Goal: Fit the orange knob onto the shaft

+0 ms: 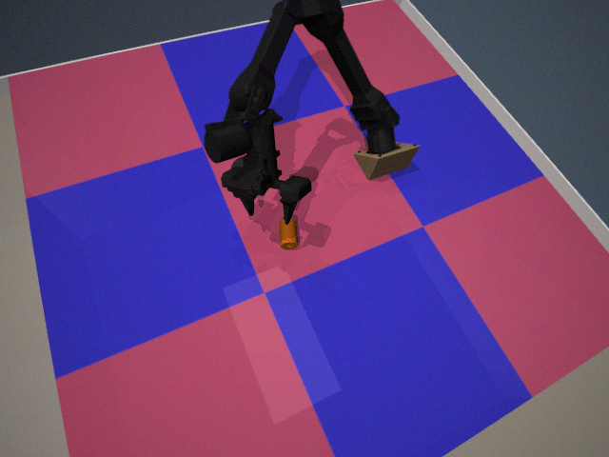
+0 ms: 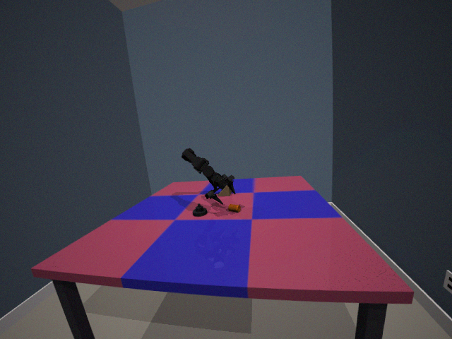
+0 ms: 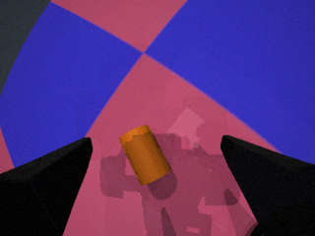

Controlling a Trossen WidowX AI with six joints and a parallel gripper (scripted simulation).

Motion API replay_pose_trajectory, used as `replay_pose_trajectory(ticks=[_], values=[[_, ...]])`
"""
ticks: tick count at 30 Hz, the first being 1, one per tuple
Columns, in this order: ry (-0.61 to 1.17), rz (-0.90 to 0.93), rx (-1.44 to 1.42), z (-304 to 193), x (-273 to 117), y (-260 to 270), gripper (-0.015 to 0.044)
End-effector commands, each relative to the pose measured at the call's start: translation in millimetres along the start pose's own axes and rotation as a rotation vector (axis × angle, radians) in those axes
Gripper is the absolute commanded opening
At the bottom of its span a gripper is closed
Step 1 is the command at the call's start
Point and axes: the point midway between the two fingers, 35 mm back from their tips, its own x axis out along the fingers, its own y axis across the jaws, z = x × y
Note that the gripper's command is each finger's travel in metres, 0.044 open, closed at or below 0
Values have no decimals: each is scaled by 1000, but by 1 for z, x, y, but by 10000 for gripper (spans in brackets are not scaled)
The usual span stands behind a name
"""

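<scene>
The orange knob [image 1: 288, 233] [image 2: 234, 207] [image 3: 146, 155] lies on its side on the table. My gripper [image 1: 268, 218] [image 2: 228, 198] [image 3: 158, 143] is wide open and empty, above the table close to the knob. In the wrist view the knob shows between the two fingers, nearer the left one, lying at a slant. The dark round pedestal [image 2: 199, 212] stands upright to the left of the knob in the exterior view, with its short shaft [image 2: 198, 205] bare. In the top view the arm hides the pedestal, and it is not in the wrist view. The shaft's flat side cannot be made out.
The tan wedge-shaped mount [image 1: 393, 161] [image 2: 224, 191] under the arm's base stands behind the knob. The table [image 1: 147, 314] [image 2: 292, 248] has large pink and blue squares. The arm's shadow falls around the knob.
</scene>
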Motion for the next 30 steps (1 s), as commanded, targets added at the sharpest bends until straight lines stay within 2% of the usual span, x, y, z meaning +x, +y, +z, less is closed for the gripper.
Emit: replay_pose_trajectory(ticks=[1,6,15,19,30], values=[[296,-131,-290,-6,20,34,440],[528,-261,-562,-7,28,56,440],[536,-266,-573,-5,30,55,440],[537,-267,-572,-14,49,47,440],[537,-267,-572,-18,59,42,440]])
